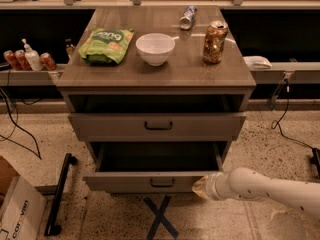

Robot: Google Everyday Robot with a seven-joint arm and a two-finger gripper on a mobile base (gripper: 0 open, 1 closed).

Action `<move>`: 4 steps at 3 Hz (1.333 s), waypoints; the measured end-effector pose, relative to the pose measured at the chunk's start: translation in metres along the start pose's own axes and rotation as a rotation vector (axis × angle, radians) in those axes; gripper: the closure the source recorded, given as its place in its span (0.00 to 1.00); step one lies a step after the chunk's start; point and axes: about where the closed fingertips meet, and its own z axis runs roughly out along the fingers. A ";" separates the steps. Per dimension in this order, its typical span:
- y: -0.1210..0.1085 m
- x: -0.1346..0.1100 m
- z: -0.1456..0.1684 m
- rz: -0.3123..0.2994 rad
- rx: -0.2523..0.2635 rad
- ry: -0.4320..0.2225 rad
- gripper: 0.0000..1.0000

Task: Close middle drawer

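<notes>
The middle drawer point(150, 182) is the lower of the two drawers I can see, grey-brown with a small dark central handle point(162, 182). It is pulled well out and its dark inside looks empty. My gripper point(201, 187) is at the end of the white arm that comes in from the lower right. It is against the right end of the drawer's front. The uppermost drawer point(158, 125) above it stands slightly out. The lowest drawer is hidden under the open one.
On the cabinet top point(165, 71) are a green snack bag point(106, 45), a white bowl point(155, 48), a brown can point(215, 42) and a lying blue-white can point(188, 17). A cardboard box point(17, 206) and a black bar point(60, 194) are on the floor at left.
</notes>
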 end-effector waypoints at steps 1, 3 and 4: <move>-0.014 -0.007 0.000 -0.005 0.016 -0.023 0.57; -0.045 -0.020 0.005 -0.009 0.024 -0.081 0.11; -0.059 -0.025 0.009 -0.007 0.025 -0.103 0.00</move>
